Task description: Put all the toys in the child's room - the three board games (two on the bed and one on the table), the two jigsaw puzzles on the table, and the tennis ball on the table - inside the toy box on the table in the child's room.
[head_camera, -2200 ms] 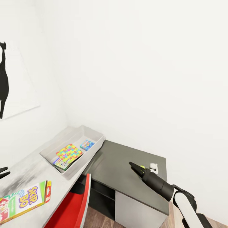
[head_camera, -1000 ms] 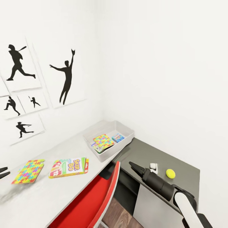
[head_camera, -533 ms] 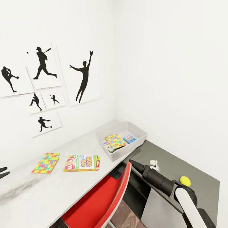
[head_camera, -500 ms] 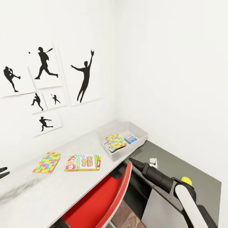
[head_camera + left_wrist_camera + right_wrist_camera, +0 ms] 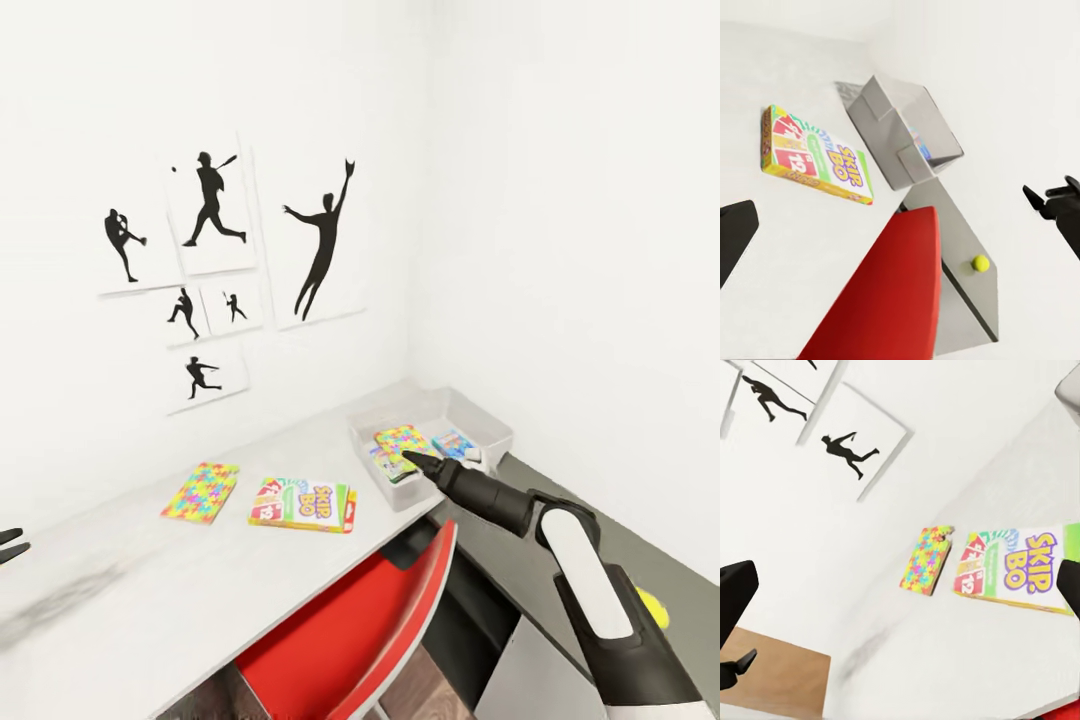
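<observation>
With the right tool [image 5: 408, 457] empty, jaws apart, advance it squarely over the Skip-Bo box [image 5: 304, 503] lying flat on the surface [image 5: 150, 590] ahead, beside the toy box [image 5: 495, 432].

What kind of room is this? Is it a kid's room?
Probably a kid's room: a white desk with a Skip-Bo game and a puzzle on it, a toy bin, and baseball player pictures on the wall.

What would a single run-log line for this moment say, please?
phase: approaching table | toy box: holds jigsaw | Skip-Bo box, loose jigsaw, tennis ball: still out | grippers: empty
</observation>
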Controlling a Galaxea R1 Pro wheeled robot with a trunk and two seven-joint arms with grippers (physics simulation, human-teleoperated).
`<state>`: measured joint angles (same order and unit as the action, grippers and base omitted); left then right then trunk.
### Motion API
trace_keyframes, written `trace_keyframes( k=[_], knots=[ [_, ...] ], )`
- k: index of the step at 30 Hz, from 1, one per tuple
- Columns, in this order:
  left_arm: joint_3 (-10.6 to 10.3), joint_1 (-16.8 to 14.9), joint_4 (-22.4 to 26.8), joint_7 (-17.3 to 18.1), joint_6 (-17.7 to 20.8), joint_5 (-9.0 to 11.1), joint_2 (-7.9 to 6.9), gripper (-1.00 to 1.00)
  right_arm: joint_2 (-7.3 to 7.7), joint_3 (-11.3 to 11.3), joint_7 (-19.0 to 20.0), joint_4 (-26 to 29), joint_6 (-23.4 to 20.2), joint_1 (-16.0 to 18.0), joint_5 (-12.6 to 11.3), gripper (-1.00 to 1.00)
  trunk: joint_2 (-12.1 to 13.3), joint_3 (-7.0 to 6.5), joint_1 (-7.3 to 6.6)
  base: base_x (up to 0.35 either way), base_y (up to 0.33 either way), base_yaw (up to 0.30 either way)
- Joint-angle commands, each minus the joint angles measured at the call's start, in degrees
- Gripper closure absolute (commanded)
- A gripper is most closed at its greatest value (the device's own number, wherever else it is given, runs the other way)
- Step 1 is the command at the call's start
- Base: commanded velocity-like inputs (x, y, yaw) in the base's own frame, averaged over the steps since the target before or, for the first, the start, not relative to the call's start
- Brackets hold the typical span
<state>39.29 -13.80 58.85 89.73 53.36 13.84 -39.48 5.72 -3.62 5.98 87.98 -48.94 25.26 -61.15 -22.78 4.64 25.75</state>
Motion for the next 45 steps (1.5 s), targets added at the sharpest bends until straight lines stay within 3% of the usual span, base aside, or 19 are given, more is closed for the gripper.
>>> trace_keyframes(
  k=[1,8,17,30,31,33,45],
  knots=[
    [0.0,-0.1,0.0,0.3,0.6,-0.2,-0.03,-1.0,-0.03,-0.1,-0.9,-0.5,-0.3,1.3,0.4,-1.0,-0.1,0.13,0.03,-0.077,0.042,0.283],
    [0.0,-0.1,-0.1,0.3,0.6,-0.3,-0.07,-1.0,-1.39,-1.2,-6.0,-4.6,-0.8,5.3,0.6,-1.0,-0.1,0.13,0.03,-0.122,0.1,0.285],
    [0.0,-0.1,-0.2,0.3,0.6,-0.4,-0.07,-1.0,-3.32,-3.7,-12.9,-6.5,-0.9,6.8,0.7,-1.0,-0.1,0.13,0.03,-0.037,0.095,0.224],
    [0.0,-0.1,-0.4,0.3,0.5,-0.5,-0.15,-1.0,-3.67,-5.2,-14.4,-6.4,-0.7,6.9,0.9,-1.0,-0.1,0.13,0.03,-0.003,0.209,0.026],
    [0.1,-0.1,-0.4,0.3,0.4,-0.5,-0.16,-1.0,-3.69,-6.4,-14.9,-6.5,-0.7,7.1,1.0,-1.0,-0.1,0.13,0.03,0.0,0.038,0.001],
    [0.1,-0.1,-0.4,0.3,0.4,-0.5,-0.16,-1.0,-3.69,-6.8,-15.3,-6.6,-0.7,7.2,1.0,-1.0,-0.1,0.13,0.03,0.0,0.028,0.001],
    [0.1,-0.1,-0.4,0.3,0.4,-0.5,-0.27,-1.0,-3.69,-7.4,-17.3,-6.3,-0.8,7.4,0.9,-1.0,-0.1,0.12,0.03,0.0,0.008,0.002]
  ],
)
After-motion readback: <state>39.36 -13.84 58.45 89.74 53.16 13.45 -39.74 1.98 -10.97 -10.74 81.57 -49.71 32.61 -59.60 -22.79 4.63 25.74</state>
